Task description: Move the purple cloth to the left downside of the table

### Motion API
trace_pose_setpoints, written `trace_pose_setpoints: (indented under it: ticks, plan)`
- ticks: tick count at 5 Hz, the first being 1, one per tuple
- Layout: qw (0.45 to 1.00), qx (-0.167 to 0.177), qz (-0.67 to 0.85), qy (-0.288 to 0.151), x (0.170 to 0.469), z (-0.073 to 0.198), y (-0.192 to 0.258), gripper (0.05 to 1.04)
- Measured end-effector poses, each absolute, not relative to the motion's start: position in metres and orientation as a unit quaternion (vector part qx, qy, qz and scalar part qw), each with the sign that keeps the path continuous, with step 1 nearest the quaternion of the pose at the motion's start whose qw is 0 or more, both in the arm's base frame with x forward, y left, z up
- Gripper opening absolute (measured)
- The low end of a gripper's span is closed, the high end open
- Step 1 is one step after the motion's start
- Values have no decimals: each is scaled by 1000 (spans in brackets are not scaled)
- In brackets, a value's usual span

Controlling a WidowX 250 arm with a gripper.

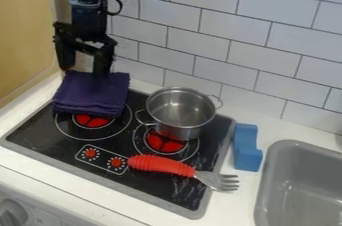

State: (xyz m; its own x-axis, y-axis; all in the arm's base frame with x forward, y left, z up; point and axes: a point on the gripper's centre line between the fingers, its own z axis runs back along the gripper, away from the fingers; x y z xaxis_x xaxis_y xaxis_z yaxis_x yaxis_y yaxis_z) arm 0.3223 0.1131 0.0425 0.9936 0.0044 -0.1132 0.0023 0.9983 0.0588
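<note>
- Task status: judged incomplete. The folded purple cloth [92, 95] lay at the far left of the black stovetop with a grey rim [37, 132], partly over the left burner; the lower left had not been reached.
- Gripper: the black two-finger gripper [83, 68] stood wide at the cloth's far edge, one finger towards each side. Contact could not be confirmed.
- Work outstanding: in my judgement, securing the cloth, bringing it towards the near left, and releasing it.
- Far and left limits: the white tiled wall [200, 45] stood behind, and the pale wooden panel [23, 30] bounded the left (little margin for swinging wide there).
- Right side: the silver metal pot [179, 110] sat just beside the cloth, one handle towards it; a rightward drift risked a snag.
- Near side: the fork with a red ribbed handle [160, 165] lay right of the likely route. The best room appeared to be over the stovetop's near left corner, short of the white counter's front edge [40, 171].
</note>
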Motion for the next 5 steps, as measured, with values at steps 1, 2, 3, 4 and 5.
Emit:
trace_pose_setpoints:
  ticks: [1, 2, 3, 4, 5]
  plan:
    - [998, 11, -8, 62, 324, 23, 109, 999]
    - [999, 6, -17, 46, 330, 19, 108, 999]
    - [999, -11, -25, 37, 333, 14, 106, 999]
    - [999, -16, -24, 27, 334, 12, 108, 999]
    - [1000, -24, -19, 9, 331, 10, 106, 999]
